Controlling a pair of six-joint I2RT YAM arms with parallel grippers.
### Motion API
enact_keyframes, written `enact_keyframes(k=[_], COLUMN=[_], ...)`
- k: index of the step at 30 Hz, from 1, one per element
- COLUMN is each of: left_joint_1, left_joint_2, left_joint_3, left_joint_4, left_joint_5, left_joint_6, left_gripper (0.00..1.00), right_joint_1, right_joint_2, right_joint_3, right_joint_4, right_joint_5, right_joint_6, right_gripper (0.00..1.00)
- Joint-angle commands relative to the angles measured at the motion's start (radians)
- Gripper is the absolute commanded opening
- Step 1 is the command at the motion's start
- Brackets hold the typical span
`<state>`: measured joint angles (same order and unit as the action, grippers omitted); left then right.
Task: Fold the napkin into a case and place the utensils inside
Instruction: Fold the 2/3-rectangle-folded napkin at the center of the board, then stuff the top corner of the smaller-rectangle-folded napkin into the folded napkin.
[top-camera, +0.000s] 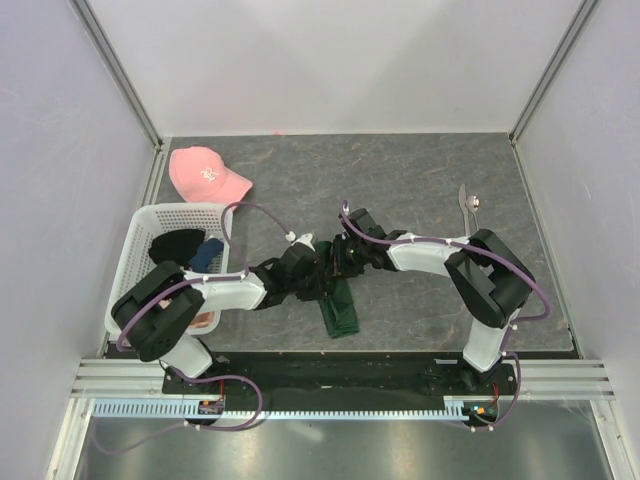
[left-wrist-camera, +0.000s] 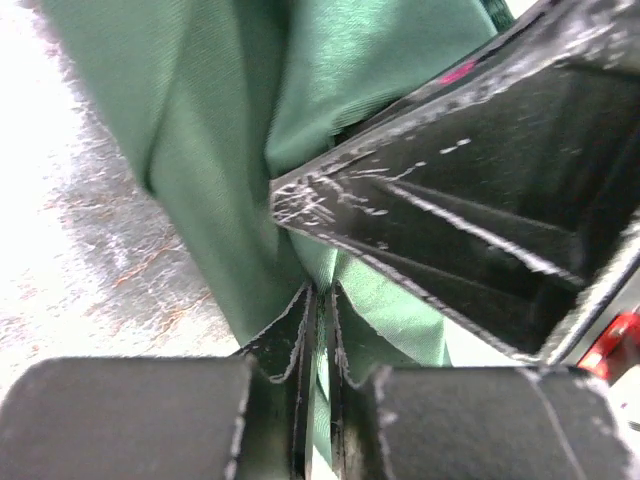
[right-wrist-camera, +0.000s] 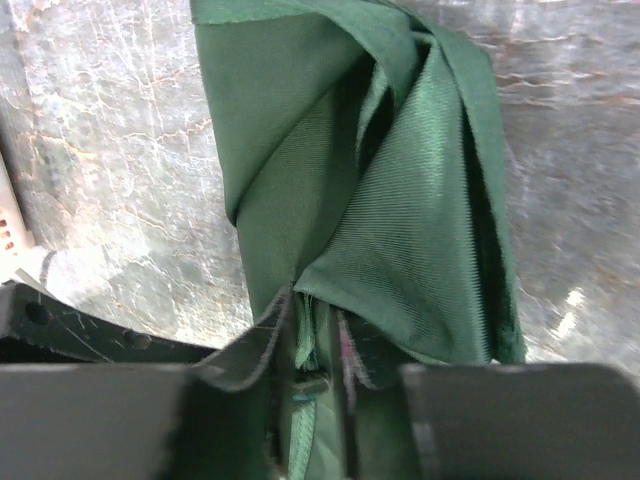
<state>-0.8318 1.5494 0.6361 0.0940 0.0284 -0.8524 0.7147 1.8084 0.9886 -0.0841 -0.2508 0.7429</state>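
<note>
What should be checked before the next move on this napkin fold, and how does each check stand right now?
1. left jaws pinch the napkin: ok, nearly closed on the cloth.
2. right jaws grip the napkin: cannot tell, cloth lies between them but a gap shows.
3. napkin folded flat as a case: not ok, it is bunched and twisted.
4. utensils free to pick: ok, lying apart from the cloth at the far right of the table.
5. Room between the two arms' jaws: cannot tell, they nearly meet over the cloth.
</note>
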Motion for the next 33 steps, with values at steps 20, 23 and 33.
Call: enact_keyframes(k=[20,23,33], left_joint_1=[0.002,0.002,0.002], left_joint_2=[-0.020,-0.020,-0.018], left_joint_3=[-0.119,-0.119,-0.116], left_joint_4=[0.130,0.130,0.128], left_joint_5=[-0.013,-0.016,-0.018], left_joint_6=[-0.082,-0.082,-0.080], left_gripper=[0.06,0.06,0.06], right_joint_1=[-0.135,-0.158,-0.264], right_joint_2=[-0.041,-0.049,-0.098], right_joint_3=[0.116,0.094,-0.044], right_joint_4=[-0.102,-0.098,-0.005], right_joint_5=[0.005,-0.001,-0.139], right_joint_6=[-0.074,-0.065,-0.027], right_gripper=[0.61,0.66,0.83])
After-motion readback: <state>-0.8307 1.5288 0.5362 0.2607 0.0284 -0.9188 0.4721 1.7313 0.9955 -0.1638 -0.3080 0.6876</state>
